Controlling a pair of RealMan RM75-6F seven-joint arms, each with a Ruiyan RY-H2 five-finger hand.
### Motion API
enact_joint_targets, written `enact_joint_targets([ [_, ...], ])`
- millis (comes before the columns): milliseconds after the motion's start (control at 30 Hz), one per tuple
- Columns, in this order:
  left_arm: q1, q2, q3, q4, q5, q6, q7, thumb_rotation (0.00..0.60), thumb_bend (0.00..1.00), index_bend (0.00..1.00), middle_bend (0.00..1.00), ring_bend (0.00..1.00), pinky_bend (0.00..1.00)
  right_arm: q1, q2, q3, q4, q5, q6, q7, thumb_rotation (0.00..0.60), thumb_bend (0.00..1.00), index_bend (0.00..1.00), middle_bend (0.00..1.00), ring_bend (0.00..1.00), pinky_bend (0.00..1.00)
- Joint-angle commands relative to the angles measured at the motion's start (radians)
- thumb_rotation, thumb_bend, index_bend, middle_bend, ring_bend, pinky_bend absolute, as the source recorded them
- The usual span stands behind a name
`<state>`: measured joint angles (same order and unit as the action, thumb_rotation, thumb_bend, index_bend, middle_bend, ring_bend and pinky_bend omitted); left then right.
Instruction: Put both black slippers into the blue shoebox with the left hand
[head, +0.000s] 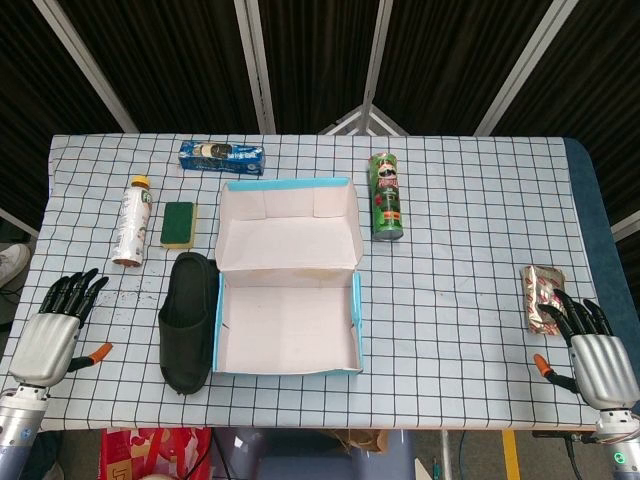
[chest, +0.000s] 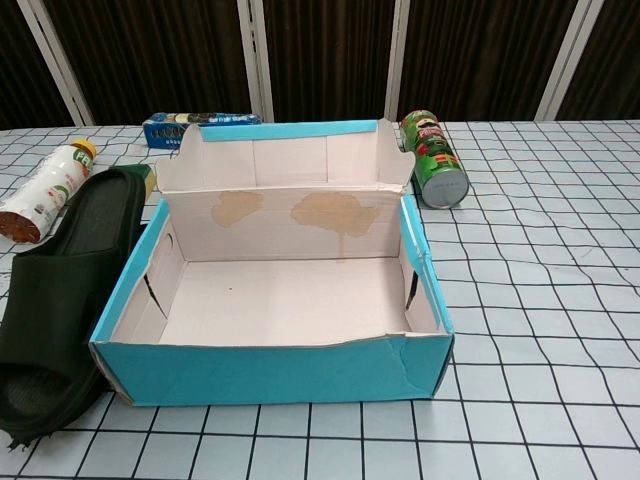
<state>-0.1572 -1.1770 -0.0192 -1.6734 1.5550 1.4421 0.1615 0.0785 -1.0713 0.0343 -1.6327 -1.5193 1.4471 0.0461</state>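
Only slipper beside shoebox edge

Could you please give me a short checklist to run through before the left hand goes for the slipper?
1. Left hand free: ok, it hovers over the table edge with fingers apart, holding nothing.
2. Slipper reachable: ok, it lies just left of the shoebox, between the box and the left hand.
3. Blue shoebox open and empty: ok, lid folded back, nothing inside in the chest view.
4. Second slipper located: not ok, only one black slipper shows in either view.
5. Right hand out of the way: ok, it hovers at the table's far right, next to a small packet.
6. Bottle and sponge clear of the slipper: ok, both sit beyond it.
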Motion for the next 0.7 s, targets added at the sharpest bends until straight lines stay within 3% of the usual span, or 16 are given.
enact_joint_targets([
  [33, 0.001, 0.002, 0.003, -0.003, 0.004, 0.0, 0.0, 0.6, 0.27, 0.06, 0.0, 0.0, 0.05, -0.001, 0.001, -0.002, -0.003, -0.002, 0.001, -0.002, 0.6, 0.31, 0.21, 0.09, 0.14, 0.09],
  [700, -0.003, 0.009, 0.018, -0.031, 0.023, -0.01, 0.017, 0.6, 0.27, 0.06, 0.01, 0.0, 0.05, -0.005, 0.007, -0.008, -0.006, -0.007, 0.0, -0.003, 0.6, 0.31, 0.21, 0.09, 0.14, 0.09],
])
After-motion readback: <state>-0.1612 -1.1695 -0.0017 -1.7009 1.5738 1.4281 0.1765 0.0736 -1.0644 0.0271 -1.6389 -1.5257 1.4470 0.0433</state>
